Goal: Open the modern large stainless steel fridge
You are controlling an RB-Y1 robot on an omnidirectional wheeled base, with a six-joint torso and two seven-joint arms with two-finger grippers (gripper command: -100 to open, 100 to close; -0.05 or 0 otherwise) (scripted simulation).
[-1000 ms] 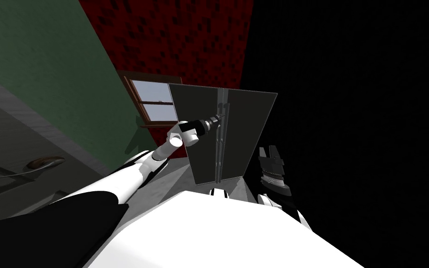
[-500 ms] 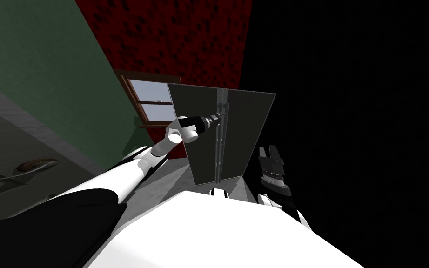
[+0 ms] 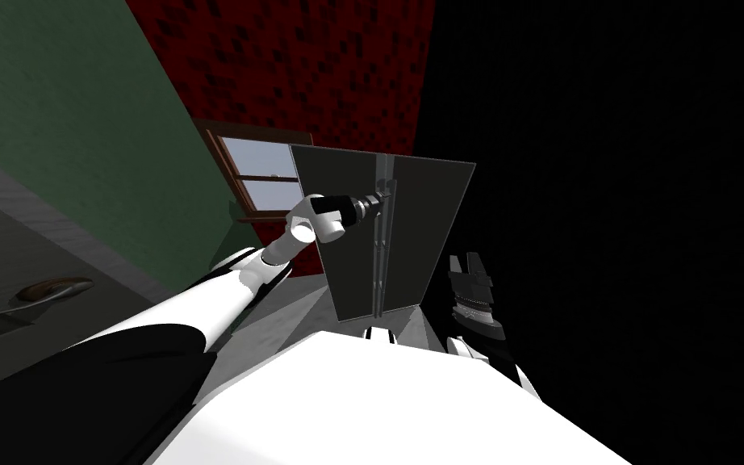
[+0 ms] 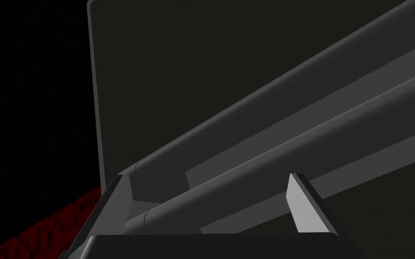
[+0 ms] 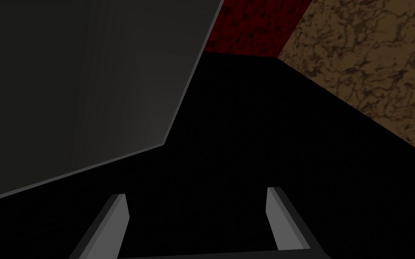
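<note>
Looking down from the head, a tall dark grey fridge (image 3: 346, 242) stands upright just ahead. Its two doors face the robot and its long axis is vertical. Twin handles (image 3: 379, 250) run up and down where the doors meet. The left gripper (image 3: 380, 199) is at the handles, high up. The right gripper (image 3: 469, 265) hangs low and near, by the fridge's right edge. From the left wrist, the fingers (image 4: 308, 211) are spread wide and both handles (image 4: 265, 148) pass between them, unclamped. From the right wrist, the right gripper (image 5: 200, 222) is also wide and holds nothing, with the fridge's grey face (image 5: 80, 81) beside it. The step appears to be taking hold: best to settle on one handle, close squarely across it, then pull towards the robot in an arc about that door's outer edge.
</note>
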